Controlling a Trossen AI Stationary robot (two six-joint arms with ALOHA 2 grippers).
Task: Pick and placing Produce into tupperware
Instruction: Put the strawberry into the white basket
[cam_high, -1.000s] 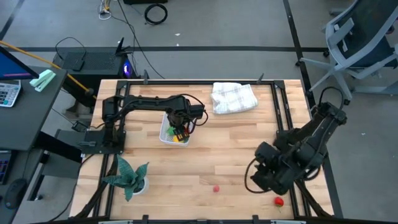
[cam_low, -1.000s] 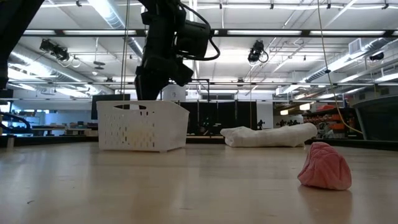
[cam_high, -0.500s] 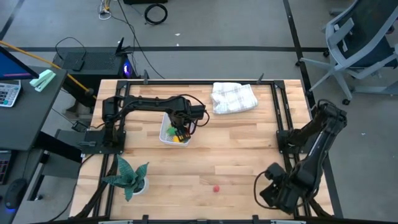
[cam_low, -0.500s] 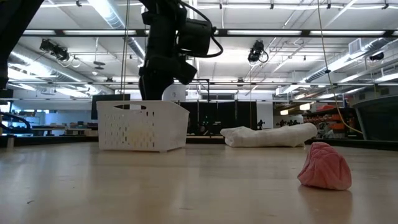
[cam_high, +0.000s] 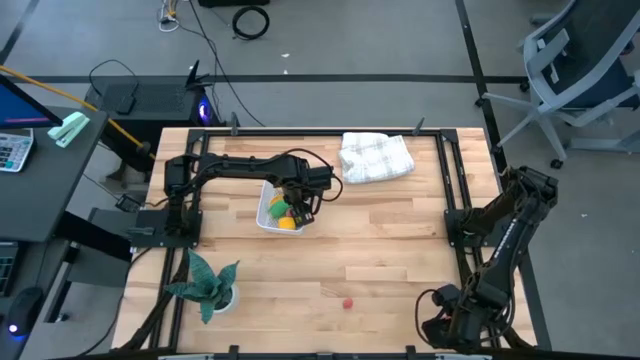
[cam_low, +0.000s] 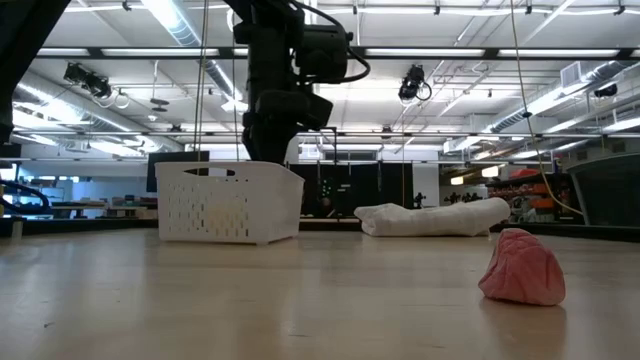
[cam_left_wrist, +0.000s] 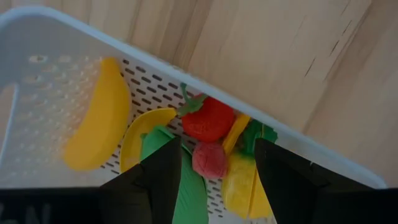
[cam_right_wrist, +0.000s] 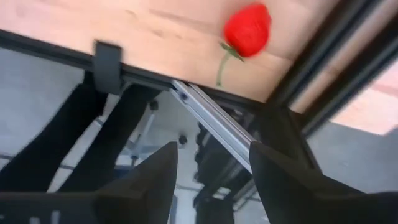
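Left gripper (cam_high: 297, 203) hangs over the right end of the tupperware (cam_high: 264, 214), and its wrist view shows the two fingers (cam_left_wrist: 158, 180) spread apart with nothing pinched between them. Directly past the fingertips, inside the tupperware (cam_left_wrist: 74, 81), lies the produce: a yellow banana (cam_left_wrist: 93, 127) along the perforated base, a red strawberry-like piece (cam_left_wrist: 208, 119), a smaller pink-red piece (cam_left_wrist: 209, 159), green pieces (cam_left_wrist: 186, 186) and further yellow pieces (cam_left_wrist: 237, 180). From above a green and yellow-orange cluster (cam_high: 281, 212) shows in the container, partly covered by the arm. Seen level across the table, the tupperware (cam_low: 228, 202) stands on the wood with the left gripper (cam_low: 280, 125) above its rim (its contents are hidden by the basket wall). That same level view shows a pink piece (cam_low: 522, 267) lying alone on the table, which appears from above as a small dot (cam_high: 347, 301) near the front edge. Right gripper (cam_high: 447, 325) sits low at the table's front right corner; its fingers (cam_right_wrist: 143, 180) are spread and empty, and a red strawberry with a green stem (cam_right_wrist: 247, 30) lies on the table edge beyond them. White checked cloth (cam_high: 376, 157) rests at the far side, and a potted plant (cam_high: 208, 281) at the front left.
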